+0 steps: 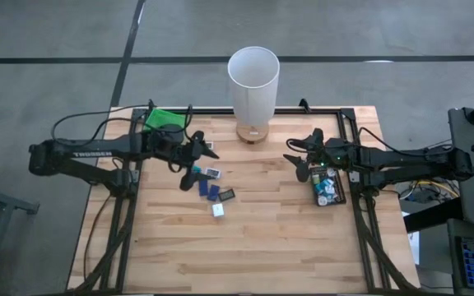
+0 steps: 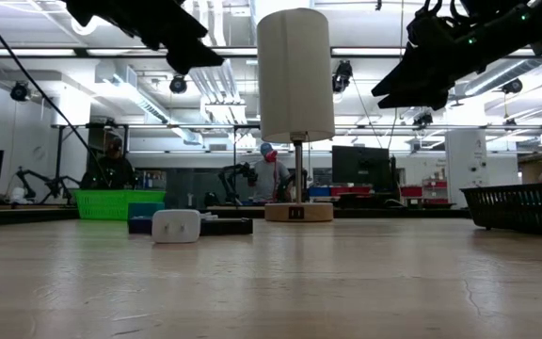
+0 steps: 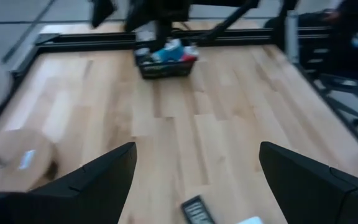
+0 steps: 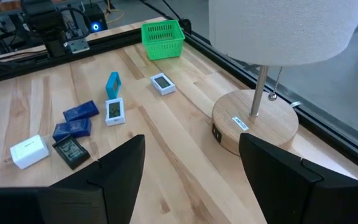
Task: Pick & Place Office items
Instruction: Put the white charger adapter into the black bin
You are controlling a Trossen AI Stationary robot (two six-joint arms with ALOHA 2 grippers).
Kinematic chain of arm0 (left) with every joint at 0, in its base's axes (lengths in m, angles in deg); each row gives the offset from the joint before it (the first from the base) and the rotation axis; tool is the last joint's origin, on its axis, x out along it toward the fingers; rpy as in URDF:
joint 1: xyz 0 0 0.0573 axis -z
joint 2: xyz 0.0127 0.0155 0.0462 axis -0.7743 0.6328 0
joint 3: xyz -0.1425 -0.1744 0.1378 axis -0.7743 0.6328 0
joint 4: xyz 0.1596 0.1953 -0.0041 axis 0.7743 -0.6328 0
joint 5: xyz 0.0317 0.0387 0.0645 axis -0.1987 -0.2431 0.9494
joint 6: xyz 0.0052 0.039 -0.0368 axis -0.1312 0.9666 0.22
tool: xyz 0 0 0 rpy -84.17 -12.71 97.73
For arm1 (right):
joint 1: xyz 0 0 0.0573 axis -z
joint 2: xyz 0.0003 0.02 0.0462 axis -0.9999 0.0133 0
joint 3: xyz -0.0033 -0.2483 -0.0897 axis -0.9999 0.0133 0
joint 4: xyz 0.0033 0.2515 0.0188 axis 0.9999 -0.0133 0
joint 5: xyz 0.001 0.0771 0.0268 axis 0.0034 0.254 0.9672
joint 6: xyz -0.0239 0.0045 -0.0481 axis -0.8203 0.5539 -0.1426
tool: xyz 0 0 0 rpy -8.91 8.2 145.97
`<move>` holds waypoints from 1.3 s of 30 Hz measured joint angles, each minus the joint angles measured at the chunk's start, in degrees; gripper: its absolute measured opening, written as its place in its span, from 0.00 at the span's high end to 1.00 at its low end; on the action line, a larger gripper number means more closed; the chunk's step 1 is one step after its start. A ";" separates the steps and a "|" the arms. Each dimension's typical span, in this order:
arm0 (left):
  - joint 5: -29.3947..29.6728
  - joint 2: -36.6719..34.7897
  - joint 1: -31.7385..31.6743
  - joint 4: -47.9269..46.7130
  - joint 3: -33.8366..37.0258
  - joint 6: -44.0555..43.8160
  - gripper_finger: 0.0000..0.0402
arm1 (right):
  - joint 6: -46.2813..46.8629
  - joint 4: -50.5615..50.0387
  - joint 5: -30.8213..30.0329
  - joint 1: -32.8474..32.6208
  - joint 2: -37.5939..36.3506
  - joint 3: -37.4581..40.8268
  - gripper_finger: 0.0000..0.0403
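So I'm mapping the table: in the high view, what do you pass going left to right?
Green basket → loose office items → lamp → black tray.

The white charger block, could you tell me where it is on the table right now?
In the high view the white charger block lies left of the table's centre, the nearest-to-front piece of the loose cluster, just below the two dark blue pieces.

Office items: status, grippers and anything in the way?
Left gripper open, empty, above loose office items. Right gripper open, empty, near black tray, some items inside. Lamp at back edge, not blocking.
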State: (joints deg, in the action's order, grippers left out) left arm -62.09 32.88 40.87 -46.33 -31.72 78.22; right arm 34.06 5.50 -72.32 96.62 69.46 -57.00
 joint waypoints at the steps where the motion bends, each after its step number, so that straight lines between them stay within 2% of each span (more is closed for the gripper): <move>1: -0.15 0.00 0.68 0.00 0.00 -0.34 0.14 | 0.00 0.00 0.00 0.01 -0.01 0.00 0.36; 8: -0.10 0.02 5.85 -0.01 0.02 -0.88 0.14 | 0.00 0.00 0.00 0.01 0.01 0.00 0.34; 14: -0.09 0.02 9.49 0.06 0.02 7.49 0.14 | 0.00 0.00 0.00 0.01 -0.01 0.00 0.35; 16: -0.09 0.02 10.54 0.67 0.02 7.69 0.14 | 0.00 0.00 0.00 -0.01 0.00 0.00 0.36; 21: 0.21 0.02 12.92 0.88 0.19 5.73 0.14 | 0.00 0.00 -0.01 0.01 -0.01 0.00 0.37; 27: 4.30 0.02 14.17 2.41 1.87 3.63 0.14 | 0.00 0.00 0.00 -0.01 0.01 0.00 0.36; 35: 12.83 0.07 14.15 6.49 3.96 -7.18 0.14 | 0.00 0.00 0.00 -0.01 0.01 0.00 0.34; 39: 13.05 0.05 14.17 6.49 3.96 -8.75 0.14 | 0.00 0.00 0.00 0.01 0.01 0.00 0.34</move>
State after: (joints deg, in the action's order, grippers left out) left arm -49.04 32.93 55.04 -39.84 -27.77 69.47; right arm 34.06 5.50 -72.32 96.64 69.47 -57.00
